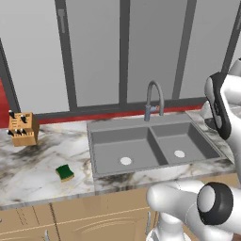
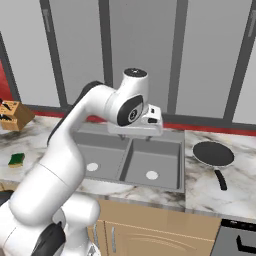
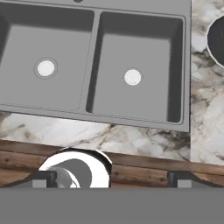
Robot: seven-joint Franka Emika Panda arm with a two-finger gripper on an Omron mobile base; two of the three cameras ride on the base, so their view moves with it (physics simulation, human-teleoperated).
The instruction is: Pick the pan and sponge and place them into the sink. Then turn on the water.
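Matt grey sink [image 1: 155, 147], marbled counter [image 1: 37, 169]

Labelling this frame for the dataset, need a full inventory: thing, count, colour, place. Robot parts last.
sink: 1, grey, double basin set in the counter, both basins bare, pale round drain in each
faucet: 1, grey gooseneck, behind the sink's divider, no stream visible
pan: 1, dark with short black handle, on the counter right of the sink, handle toward the front edge
sponge: 1, green top and yellow underside, on the counter left of the sink
knife block: 1, light wood with dark handles, counter's far left by the wall
counter: 1, marbled white and brown, over wooden cabinet fronts
arm: 1, white with dark joints, reaching over the sink
gripper: 1, dark tips, open, holding nothing, above the sink's front edge
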